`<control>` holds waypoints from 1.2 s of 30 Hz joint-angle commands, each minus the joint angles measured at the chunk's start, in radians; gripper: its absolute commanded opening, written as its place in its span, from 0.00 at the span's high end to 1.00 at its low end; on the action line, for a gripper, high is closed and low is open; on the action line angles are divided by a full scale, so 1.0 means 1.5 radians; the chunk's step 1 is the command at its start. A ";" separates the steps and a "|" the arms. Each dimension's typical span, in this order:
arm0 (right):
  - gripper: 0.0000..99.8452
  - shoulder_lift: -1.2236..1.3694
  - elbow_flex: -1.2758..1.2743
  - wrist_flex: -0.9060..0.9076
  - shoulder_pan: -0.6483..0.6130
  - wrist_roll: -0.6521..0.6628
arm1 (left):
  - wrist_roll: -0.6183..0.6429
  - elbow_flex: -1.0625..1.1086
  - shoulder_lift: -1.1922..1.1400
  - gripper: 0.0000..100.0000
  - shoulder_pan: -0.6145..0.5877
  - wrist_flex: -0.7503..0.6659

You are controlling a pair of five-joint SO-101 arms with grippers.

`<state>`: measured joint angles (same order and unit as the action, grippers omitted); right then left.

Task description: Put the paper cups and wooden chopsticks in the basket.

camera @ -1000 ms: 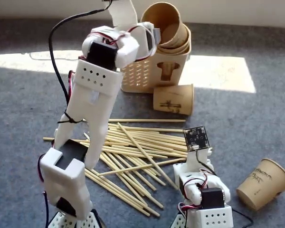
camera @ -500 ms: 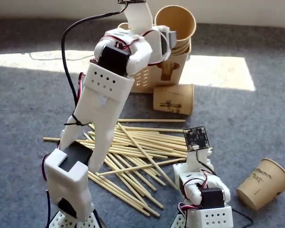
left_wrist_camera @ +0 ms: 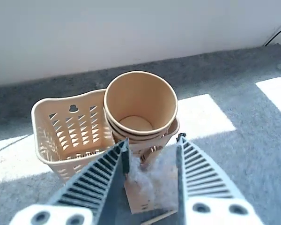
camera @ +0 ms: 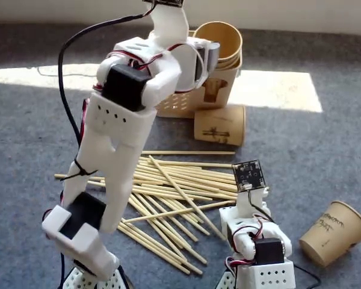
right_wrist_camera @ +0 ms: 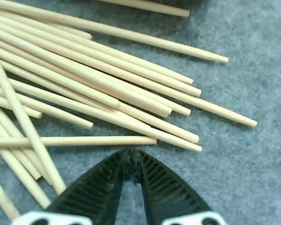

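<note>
The wooden chopsticks (camera: 174, 180) lie in a loose, crossed heap on the grey carpet (camera: 325, 156), in front of the basket (camera: 225, 90). My left gripper (left_wrist_camera: 152, 140) hangs above the basket's near wall, its ribbed fingers spread apart with nothing between them. Just beyond its tips, a stack of paper cups (left_wrist_camera: 140, 101) stands nested upright in one end of the basket. A single paper cup (camera: 219, 125) lies on its side just in front of the basket. My right gripper (right_wrist_camera: 131, 154) sits low on the side of the heap away from the basket. It is closed tip to tip on nothing, just beside the nearest stick. Another paper cup (camera: 334, 232) lies tipped over, well apart from the basket.
</note>
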<state>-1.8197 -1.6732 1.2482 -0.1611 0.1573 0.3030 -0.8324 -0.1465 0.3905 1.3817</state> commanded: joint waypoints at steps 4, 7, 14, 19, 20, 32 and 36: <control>0.99 -0.011 -0.079 0.001 -0.008 -0.005 | -0.060 -0.033 0.109 0.83 -0.010 0.136; 0.99 -0.011 -0.079 0.001 -0.008 -0.005 | -0.059 -0.032 0.132 0.83 -0.032 0.161; 0.99 -0.011 -0.079 0.001 -0.008 -0.005 | -0.056 -0.032 0.177 0.83 -0.077 0.228; 0.99 -0.011 -0.079 0.001 -0.008 -0.005 | -0.059 -0.015 0.206 0.90 -0.092 0.250; 0.99 -0.011 -0.079 0.001 -0.008 -0.005 | -0.060 0.001 0.216 0.93 -0.094 0.250; 0.99 -0.011 -0.079 0.001 -0.008 -0.005 | -0.098 0.255 0.412 0.99 -0.095 0.236; 0.99 -0.011 -0.079 0.001 -0.008 -0.005 | -0.098 0.349 0.493 0.99 -0.095 0.199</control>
<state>-1.8197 -1.6732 1.2482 -0.1611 0.1573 0.1680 -0.4104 0.4687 0.2662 1.7361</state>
